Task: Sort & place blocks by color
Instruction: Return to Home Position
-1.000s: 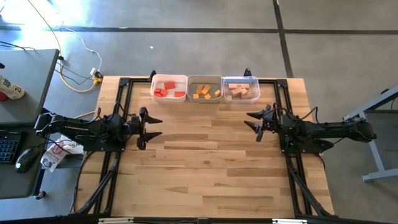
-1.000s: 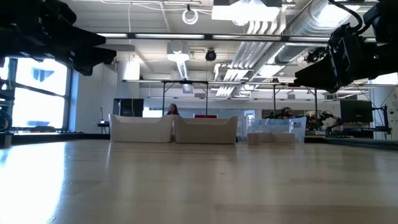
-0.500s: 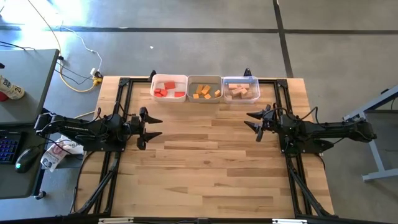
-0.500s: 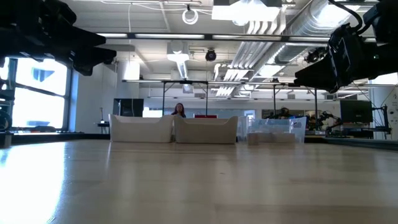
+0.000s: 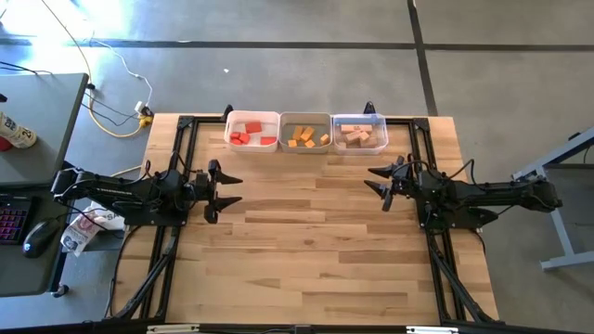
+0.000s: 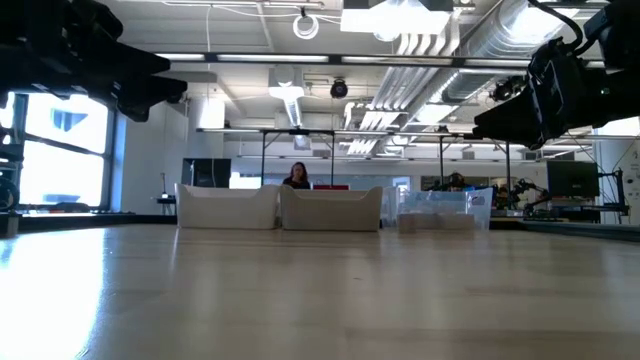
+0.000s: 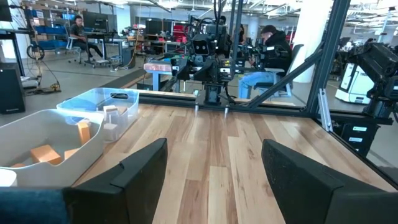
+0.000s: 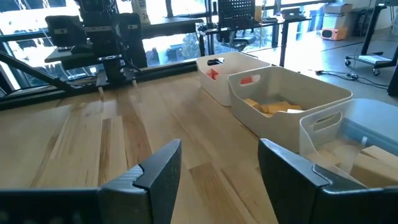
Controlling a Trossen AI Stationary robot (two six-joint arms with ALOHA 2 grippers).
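High view: the table (image 5: 306,260) carries the left gripper (image 5: 239,189) near its left edge and the right gripper (image 5: 368,178) near its right edge, well apart. Along the far edge lie red blocks (image 5: 252,127) in the white bin (image 5: 252,114), orange blocks (image 5: 302,136) in the gray bin (image 5: 305,115) and pale blocks (image 5: 357,136) in the clear bin (image 5: 359,117). The wrist views show both jaws released. In the low view, the bin walls hide the red and orange blocks.

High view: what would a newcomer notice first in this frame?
The sorted row at the table's far edge: red blocks in the white bin, orange-yellow blocks in the gray bin, pale blocks in the clear bin. The left gripper and right gripper hang open and empty at opposite sides, facing each other.
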